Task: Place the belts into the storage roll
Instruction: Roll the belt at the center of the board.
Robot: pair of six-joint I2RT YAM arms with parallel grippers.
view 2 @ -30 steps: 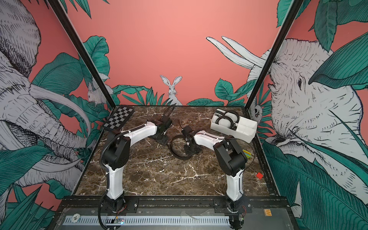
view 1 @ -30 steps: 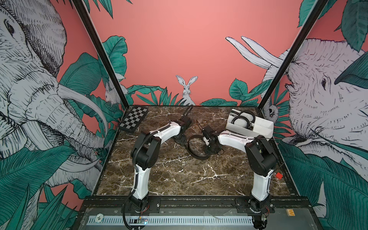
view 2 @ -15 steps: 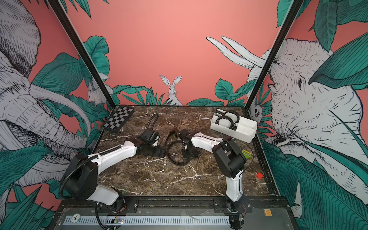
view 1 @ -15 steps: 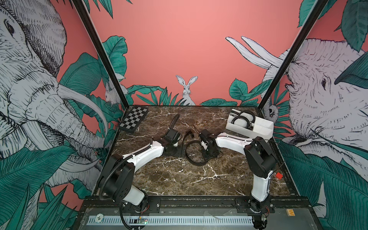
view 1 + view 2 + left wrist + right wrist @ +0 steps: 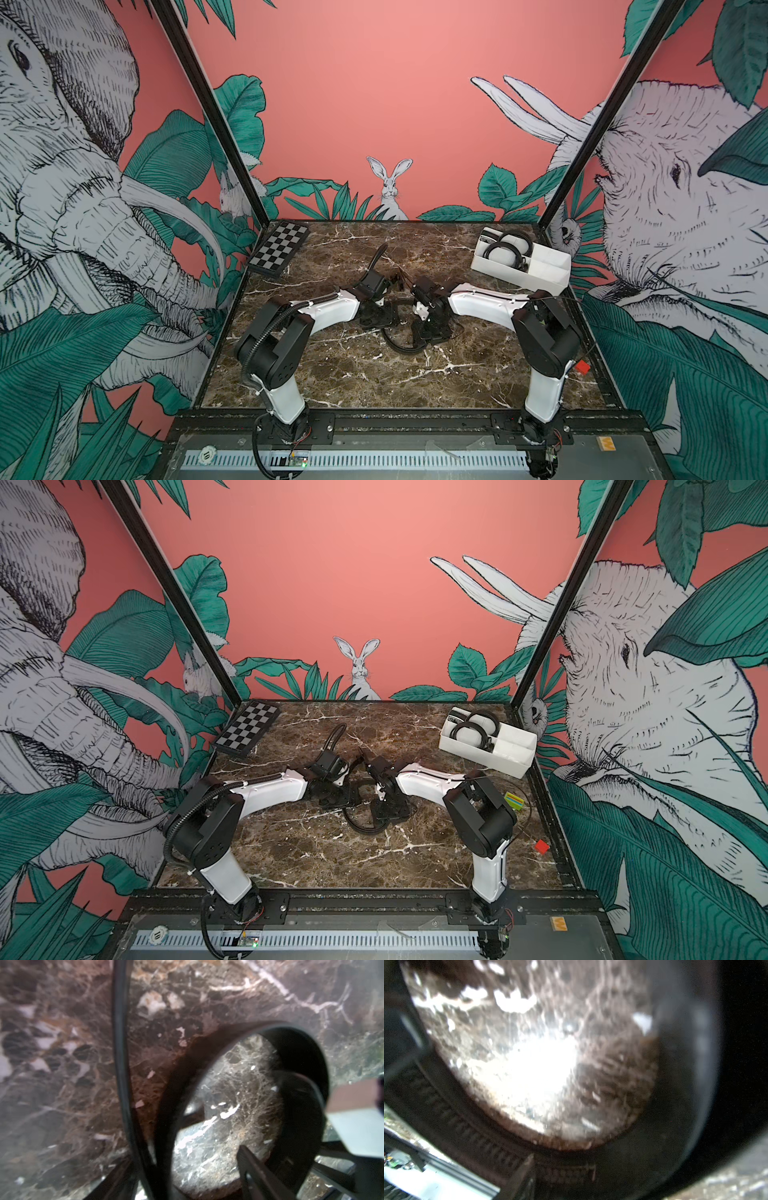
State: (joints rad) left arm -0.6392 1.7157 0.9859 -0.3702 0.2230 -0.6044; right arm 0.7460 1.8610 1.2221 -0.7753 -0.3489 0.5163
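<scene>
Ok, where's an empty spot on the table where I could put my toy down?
The front of the table, between the left arm and the right arm, is bare. So is the back strip between the checkerboard and the storage roll. The middle is crowded: both arms meet over the looped belt.

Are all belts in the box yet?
No, one belt lies looped on the table, apart from the box.

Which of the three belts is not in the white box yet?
The belt lying looped on the marble table near its middle; the other two belts sit coiled inside the white box.
</scene>
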